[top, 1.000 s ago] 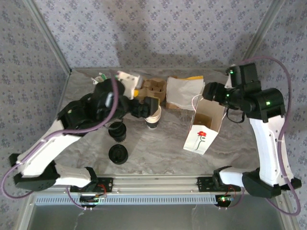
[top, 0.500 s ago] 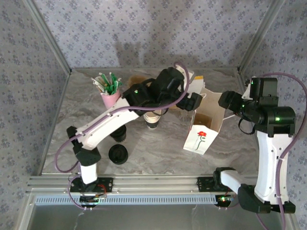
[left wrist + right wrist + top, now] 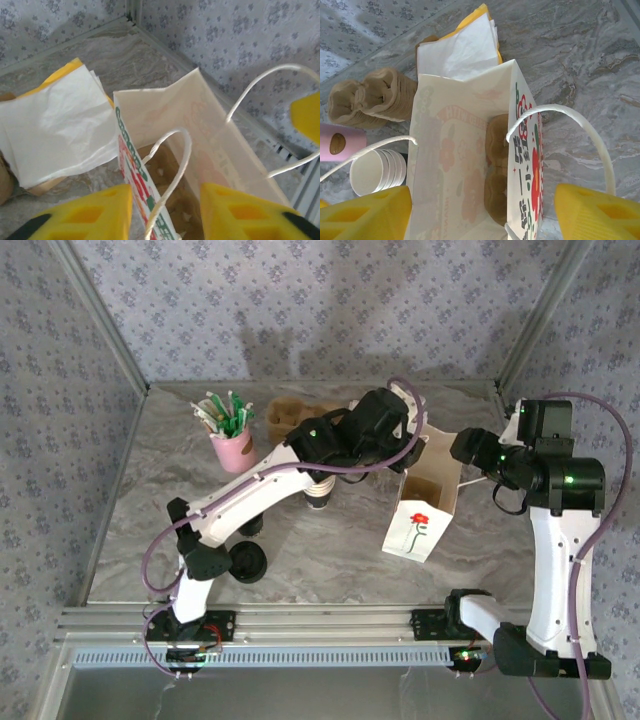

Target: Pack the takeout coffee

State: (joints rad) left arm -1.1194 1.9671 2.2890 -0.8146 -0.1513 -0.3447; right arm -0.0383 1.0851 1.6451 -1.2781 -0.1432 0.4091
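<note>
Steadying the paper bag (image 3: 200, 125) seems the step in hand, the left gripper (image 3: 165, 192) half open and empty astride its rim and string handle (image 3: 176, 150), the right gripper (image 3: 482, 192) wide and empty opposite; next one must fetch the takeout coffee (image 3: 250, 526), well to the left of the left gripper, and lower it between the loops.

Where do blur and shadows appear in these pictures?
Top view: evenly lit, with arm shadows on the back wall. Left wrist view: the left gripper's yellow fingers are soft and the paper bag is sharper. Right wrist view: the right gripper's fingers are blurred and the bag's inner wall is pale.
</note>
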